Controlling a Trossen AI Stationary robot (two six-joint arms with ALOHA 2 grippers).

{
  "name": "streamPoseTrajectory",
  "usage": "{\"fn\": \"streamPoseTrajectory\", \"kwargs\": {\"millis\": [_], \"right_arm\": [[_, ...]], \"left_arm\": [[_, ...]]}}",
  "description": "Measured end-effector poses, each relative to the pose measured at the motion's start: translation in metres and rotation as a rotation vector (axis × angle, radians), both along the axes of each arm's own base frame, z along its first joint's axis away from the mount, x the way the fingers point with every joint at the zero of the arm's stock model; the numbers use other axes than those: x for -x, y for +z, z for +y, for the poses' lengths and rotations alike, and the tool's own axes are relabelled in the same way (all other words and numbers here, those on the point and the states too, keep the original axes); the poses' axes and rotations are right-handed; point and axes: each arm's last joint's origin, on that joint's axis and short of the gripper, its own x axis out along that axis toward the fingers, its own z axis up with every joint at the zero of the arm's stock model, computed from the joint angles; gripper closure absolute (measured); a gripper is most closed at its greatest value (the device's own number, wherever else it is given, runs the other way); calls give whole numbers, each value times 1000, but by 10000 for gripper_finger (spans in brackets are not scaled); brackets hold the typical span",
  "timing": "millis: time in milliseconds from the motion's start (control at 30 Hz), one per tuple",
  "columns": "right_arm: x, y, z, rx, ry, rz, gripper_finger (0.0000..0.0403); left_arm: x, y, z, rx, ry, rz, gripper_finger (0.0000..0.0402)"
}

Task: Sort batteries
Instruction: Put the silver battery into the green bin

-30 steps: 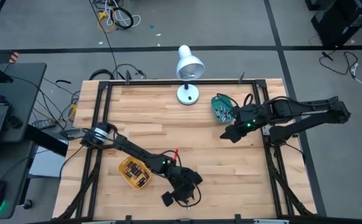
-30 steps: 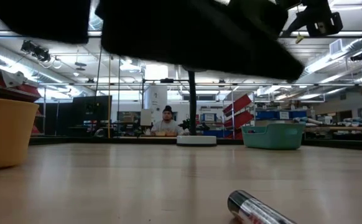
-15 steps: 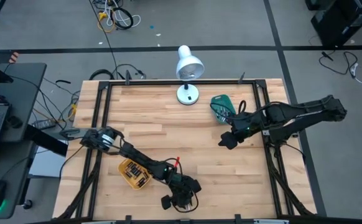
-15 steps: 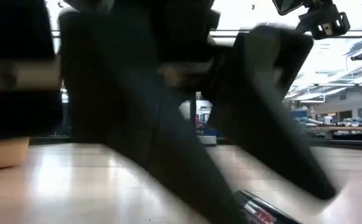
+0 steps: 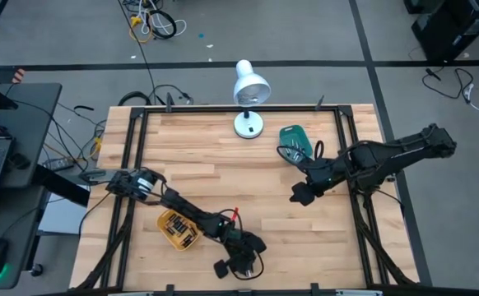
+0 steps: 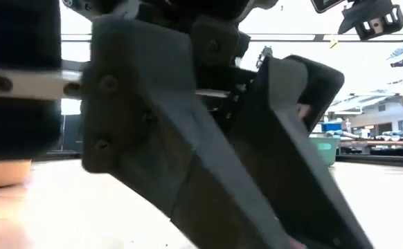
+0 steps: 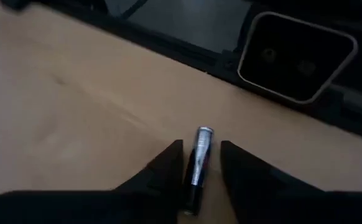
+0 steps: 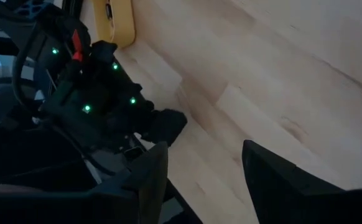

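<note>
- Since a second ago: left end effector (image 5: pixel 241 267) has dropped to the near edge of the desk (image 5: pixel 223 156) and now fills the low view; right end effector (image 5: pixel 300 196) has pulled away from the teal tray (image 5: pixel 292 141) toward mid-desk.
- Left wrist view: one battery (image 7: pixel 196 163) lies flat on the wood, lengthwise between the two fingers (image 7: pixel 162 171). Jaws partly open, narrowing onto it; firm grip not confirmed, can't see contact.
- Step in hand, as I read it: picking up this cell at the front edge.
- Next move needs: finish the close with the cell centred, lift straight up, then carry to the correct tray. Cell is round, so it may roll or squirt out if pinched off-centre.
- Yellow tray (image 5: pixel 178 229) sits just beside the left arm and holds several cells.
- Right end effector hovers open and empty above bare wood, well apart from the left.
- Teal tray at the far right also holds cells; white lamp (image 5: pixel 250 97) stands at the far edge.
</note>
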Motion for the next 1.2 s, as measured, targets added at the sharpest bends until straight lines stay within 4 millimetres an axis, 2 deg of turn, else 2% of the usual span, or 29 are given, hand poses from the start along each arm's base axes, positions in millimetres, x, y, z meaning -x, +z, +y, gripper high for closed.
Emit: {"fn": "streamPoseTrajectory", "kwargs": {"millis": [167,200,367,533,700,833,933,1200], "right_arm": [[1,0,5,13,-22,1,213],[2,0,6,23,-20,-1,213],[7,-2,15,43,21,20,213],[19,-9,20,76,-13,141,213],[24,-10,23,141,-54,145,213],[20,-7,29,146,-37,67,213],[17,-3,33,148,-38,0,213],[8,5,30,180,-266,-152,213]], "left_arm": [[-5,-1,11,23,90,50,357],[-6,-1,14,18,103,45,362],[-14,0,27,3,193,26,362],[-23,13,50,40,391,25,357],[-30,46,80,54,508,-48,357],[-34,62,108,99,617,-44,357],[-35,87,128,141,686,-107,357],[-26,143,169,124,872,-284,357]]}}
